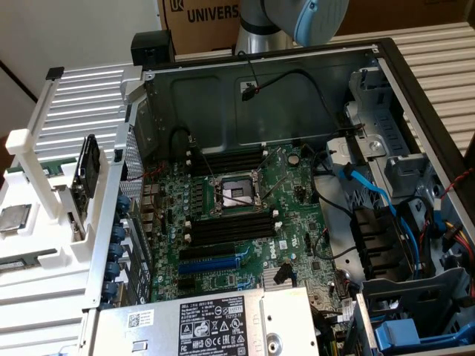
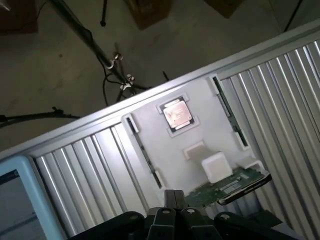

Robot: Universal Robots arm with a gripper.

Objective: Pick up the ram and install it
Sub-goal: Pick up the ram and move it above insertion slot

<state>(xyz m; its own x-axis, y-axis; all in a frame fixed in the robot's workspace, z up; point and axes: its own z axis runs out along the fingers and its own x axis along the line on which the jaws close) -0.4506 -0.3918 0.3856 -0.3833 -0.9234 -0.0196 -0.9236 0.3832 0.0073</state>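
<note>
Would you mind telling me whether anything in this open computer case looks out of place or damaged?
Nothing looks damaged. The processor socket on the motherboard looks empty, the black memory slots hold no sticks, and a processor chip sits in the white tray instead.

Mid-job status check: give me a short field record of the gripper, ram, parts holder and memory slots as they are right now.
gripper: fingers shut, nothing between them
gripper position: above the white holder, outside the case
ram: thin dark stick on edge in a side slot of the holder, likely the ram; not picked up
processor: flat in the holder's pocket
circuit board: at the holder's edge nearest the fingers
memory slots: black, look empty, beside the socket
</note>
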